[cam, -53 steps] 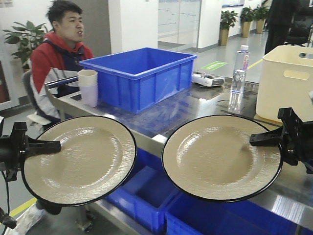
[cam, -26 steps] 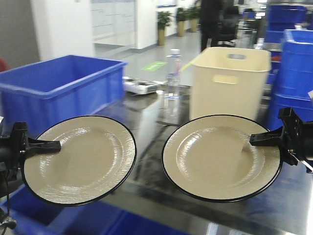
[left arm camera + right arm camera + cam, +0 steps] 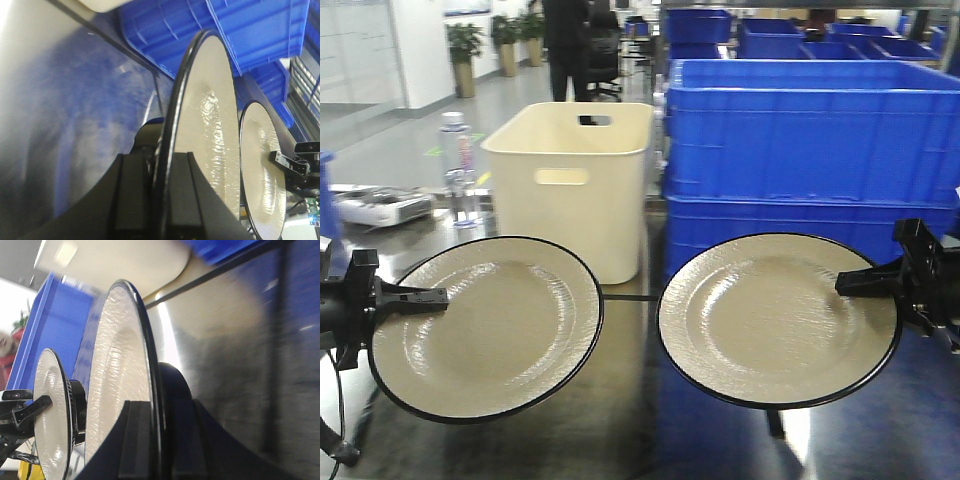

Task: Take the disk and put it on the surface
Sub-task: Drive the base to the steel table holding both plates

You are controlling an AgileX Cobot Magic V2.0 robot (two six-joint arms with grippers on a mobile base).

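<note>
Two beige disks with black rims hang above the shiny steel surface (image 3: 620, 430). My left gripper (image 3: 435, 296) is shut on the left disk (image 3: 485, 325) at its left rim. My right gripper (image 3: 842, 283) is shut on the right disk (image 3: 775, 318) at its right rim. Both disks face the front camera, tilted, side by side without touching. In the left wrist view the left gripper (image 3: 162, 172) pinches the left disk (image 3: 205, 125) edge-on. In the right wrist view the right gripper (image 3: 155, 415) clamps the right disk (image 3: 120, 370) the same way.
A cream bin (image 3: 575, 180) stands on the tabletop behind the disks. Stacked blue crates (image 3: 810, 140) fill the right half. A water bottle (image 3: 455, 165) and a white device (image 3: 380, 205) sit at the far left. A black tape line (image 3: 625, 298) crosses the steel.
The whole view has swung right: the seated man and open blue crate have left the frame, the cream bin has shifted left, stacked blue crates have come in. Both disks stay gripped as before.
</note>
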